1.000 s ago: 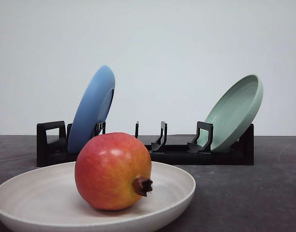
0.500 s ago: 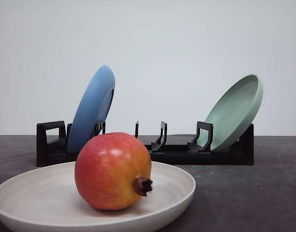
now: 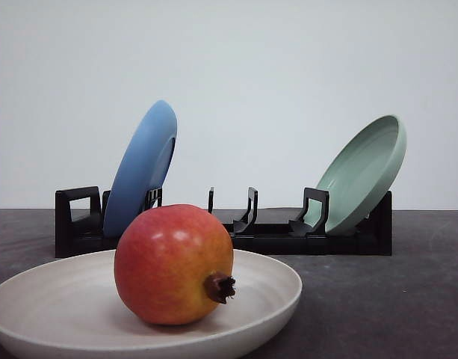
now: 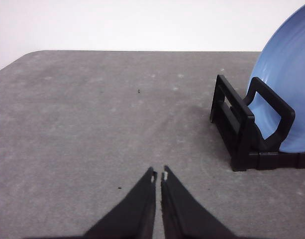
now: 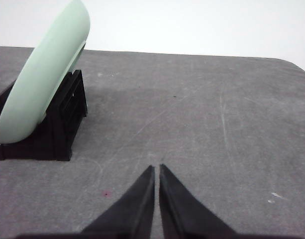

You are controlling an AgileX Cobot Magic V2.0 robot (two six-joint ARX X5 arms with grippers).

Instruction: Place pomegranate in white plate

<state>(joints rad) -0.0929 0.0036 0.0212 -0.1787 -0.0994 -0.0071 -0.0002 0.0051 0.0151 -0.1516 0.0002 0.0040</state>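
Three plates are on show, and the one that matters sits nearest the camera: the white plate (image 3: 273, 295), flat on the grey table (image 3: 393, 299). Behind it runs the black rack (image 3: 273, 238), with the blue plate (image 3: 143, 168) leaning at its left end and the pale green plate (image 3: 363, 172) tilted at its right. And there's the pomegranate (image 3: 172, 263), resting inside the white plate, a little right of centre, crown nub pointing right and toward the camera. By the look of it, the placing is done!

Now the arms. The left gripper (image 4: 158, 175) hangs over bare table beside the rack's blue-plate end, fingers pressed together, nothing between them. The right gripper (image 5: 156, 168) shows the same picture near the green-plate end: tips closed, empty, well clear of the fruit.

So what does finishing well call for? Restraint, I'd say. That fruit is round and glossy, and it could roll if the plate gets nudged, though the raised rim should catch it. Best keep both arms wide of the plate and rack, and move gently if at all.
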